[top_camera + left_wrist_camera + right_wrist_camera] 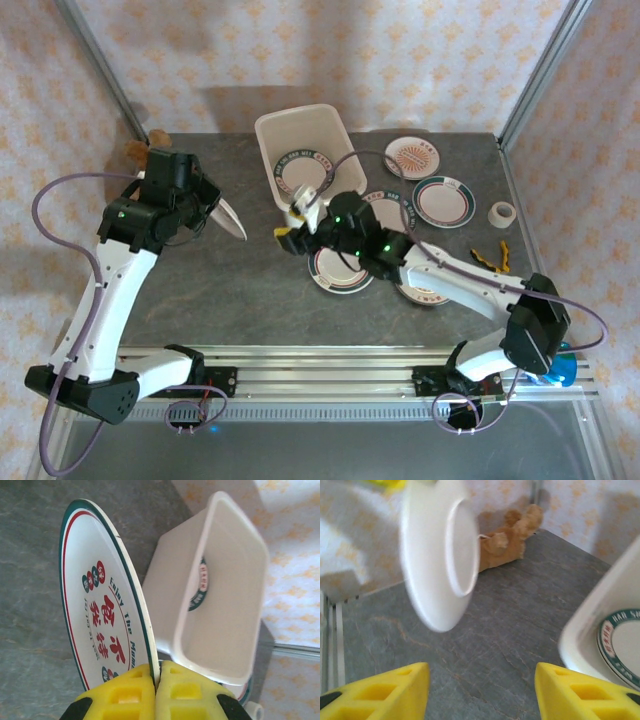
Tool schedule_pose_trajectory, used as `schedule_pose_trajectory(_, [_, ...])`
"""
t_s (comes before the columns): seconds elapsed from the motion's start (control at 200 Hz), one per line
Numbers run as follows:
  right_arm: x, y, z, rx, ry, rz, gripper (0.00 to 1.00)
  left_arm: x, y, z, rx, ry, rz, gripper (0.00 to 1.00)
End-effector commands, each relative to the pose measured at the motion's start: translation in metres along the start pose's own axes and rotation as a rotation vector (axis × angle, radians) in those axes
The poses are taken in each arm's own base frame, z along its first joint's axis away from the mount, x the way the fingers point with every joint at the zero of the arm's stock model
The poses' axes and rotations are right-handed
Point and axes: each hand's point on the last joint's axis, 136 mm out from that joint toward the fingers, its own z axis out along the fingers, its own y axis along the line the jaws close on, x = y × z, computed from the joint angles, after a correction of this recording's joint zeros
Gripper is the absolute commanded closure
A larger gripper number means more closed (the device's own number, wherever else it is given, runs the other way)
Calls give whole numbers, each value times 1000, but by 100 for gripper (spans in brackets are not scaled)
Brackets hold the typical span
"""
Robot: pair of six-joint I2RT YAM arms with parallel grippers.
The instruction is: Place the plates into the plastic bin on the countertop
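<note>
My left gripper (156, 680) is shut on the rim of a cream plate (100, 615) with red lettering and a teal-and-red band, held on edge above the countertop (210, 290), left of the plastic bin (300, 145). In the top view that plate (231, 218) shows edge-on. One plate (305, 172) lies inside the bin. My right gripper (292, 225) hangs open and empty near the bin's front corner; in its wrist view the held plate's white underside (440, 550) floats ahead. Other plates (340, 268) (443, 202) (413, 155) lie right of the bin.
A brown stuffed toy (135, 150) sits at the back left corner. A tape roll (503, 213) and a yellow-and-black tool (490, 258) lie at the right edge. Aluminium posts frame the back corners.
</note>
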Motion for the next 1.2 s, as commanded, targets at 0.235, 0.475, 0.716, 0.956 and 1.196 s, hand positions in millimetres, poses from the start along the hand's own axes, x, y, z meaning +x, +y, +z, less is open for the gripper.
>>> schedule_pose_trajectory(0.235, [-51, 1, 26, 102, -249, -241, 45, -15, -56, -22, 169, -74, -33, 100])
schedule_pose_trajectory(0.475, [-59, -4, 38, 138, -297, -212, 49, -16, -65, -23, 196, -95, -45, 100])
schedule_pose_trajectory(0.716, [-68, -29, 44, 329, -317, -132, 61, -15, -68, -21, 193, -104, -53, 100])
schedule_pose_trajectory(0.956, [-69, -28, 43, 472, -317, -148, 81, -16, -64, -19, 176, -116, -85, 100])
schedule_pose_trajectory(1.196, [-73, -35, 40, 550, -330, -138, 100, -10, -70, -15, 190, -100, -96, 100])
